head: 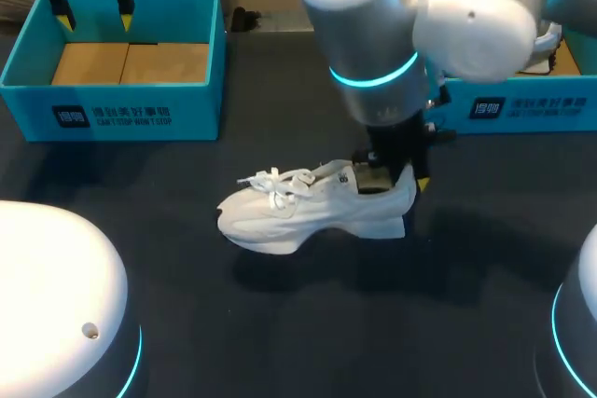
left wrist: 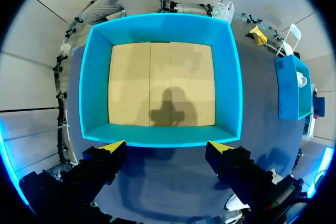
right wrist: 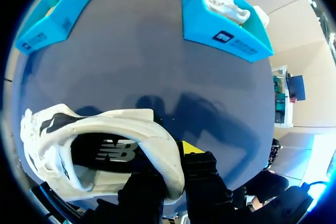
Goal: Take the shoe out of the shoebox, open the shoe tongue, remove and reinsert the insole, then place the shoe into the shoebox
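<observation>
From my station I see the shoe (head: 317,207) out of its box, held in the air above the dark table (head: 326,333), near the middle and on the near side of both boxes. Its toe points left and its heel right, and the white laces (head: 275,184) lie loose over the front. My right gripper (head: 396,179) is at the heel. In the right wrist view the back wall of the shoe (right wrist: 147,124) sits pinched between the two fingers of the right gripper (right wrist: 168,174), one inside the opening and one outside (only the outer yellow tip shows), so I read it as clamped on the heel. The dark insole (right wrist: 105,153) is visible down inside the opening. My left gripper (head: 93,20) hangs over the left box (head: 112,100) at the far left, fingers spread wide and holding nothing. From the left wrist camera the left gripper (left wrist: 167,148) is above the near wall of that box (left wrist: 157,30), whose brown cardboard floor is bare. The right box (head: 522,104) stands at the far right, and inside that box (right wrist: 226,30) a second white shoe (right wrist: 226,6) lies.
</observation>
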Robot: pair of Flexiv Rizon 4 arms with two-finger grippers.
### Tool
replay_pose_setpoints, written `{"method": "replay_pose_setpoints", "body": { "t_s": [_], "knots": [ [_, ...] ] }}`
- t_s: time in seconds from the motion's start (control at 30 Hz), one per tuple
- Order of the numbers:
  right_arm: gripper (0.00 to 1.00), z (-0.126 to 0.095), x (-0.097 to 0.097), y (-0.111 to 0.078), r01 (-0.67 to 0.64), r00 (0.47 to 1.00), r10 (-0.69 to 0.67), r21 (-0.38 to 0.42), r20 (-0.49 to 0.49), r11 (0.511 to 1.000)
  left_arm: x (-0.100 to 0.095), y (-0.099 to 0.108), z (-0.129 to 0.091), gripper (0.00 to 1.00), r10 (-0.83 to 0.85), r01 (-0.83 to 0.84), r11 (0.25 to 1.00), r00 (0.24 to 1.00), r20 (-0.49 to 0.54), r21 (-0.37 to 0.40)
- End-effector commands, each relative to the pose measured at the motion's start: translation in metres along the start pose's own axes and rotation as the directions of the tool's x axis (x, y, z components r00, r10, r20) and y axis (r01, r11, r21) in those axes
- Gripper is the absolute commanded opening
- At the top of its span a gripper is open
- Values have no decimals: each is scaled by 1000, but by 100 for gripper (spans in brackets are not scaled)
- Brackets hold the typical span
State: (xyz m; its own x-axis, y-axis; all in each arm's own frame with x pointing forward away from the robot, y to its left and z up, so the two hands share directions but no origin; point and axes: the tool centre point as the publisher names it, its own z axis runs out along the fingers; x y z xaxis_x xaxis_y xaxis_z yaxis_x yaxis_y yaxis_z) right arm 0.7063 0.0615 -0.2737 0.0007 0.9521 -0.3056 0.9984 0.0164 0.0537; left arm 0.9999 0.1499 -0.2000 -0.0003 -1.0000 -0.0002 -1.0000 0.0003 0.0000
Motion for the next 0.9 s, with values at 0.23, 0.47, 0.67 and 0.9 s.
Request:
{"method": "replay_pose_setpoints", "body": {
  "t_s": [0.23,0.47,0.67,0.9],
  "knots": [
    [0,58,7,5,10,1000,-10,16,-12,1000,0,0,0,100,0,0,1000,1000,0,0],
    [0,82,11,10,13,1000,-13,-4,-26,1000,0,0,0,100,0,0,1000,1000,0,0],
    [0,91,14,15,6,1000,-7,-30,-30,1000,0,0,0,100,0,0,1000,1000,0,0],
    [0,101,18,16,-2,1000,1,-28,-27,1000,0,0,0,100,0,0,1000,1000,0,0]
  ]
}}
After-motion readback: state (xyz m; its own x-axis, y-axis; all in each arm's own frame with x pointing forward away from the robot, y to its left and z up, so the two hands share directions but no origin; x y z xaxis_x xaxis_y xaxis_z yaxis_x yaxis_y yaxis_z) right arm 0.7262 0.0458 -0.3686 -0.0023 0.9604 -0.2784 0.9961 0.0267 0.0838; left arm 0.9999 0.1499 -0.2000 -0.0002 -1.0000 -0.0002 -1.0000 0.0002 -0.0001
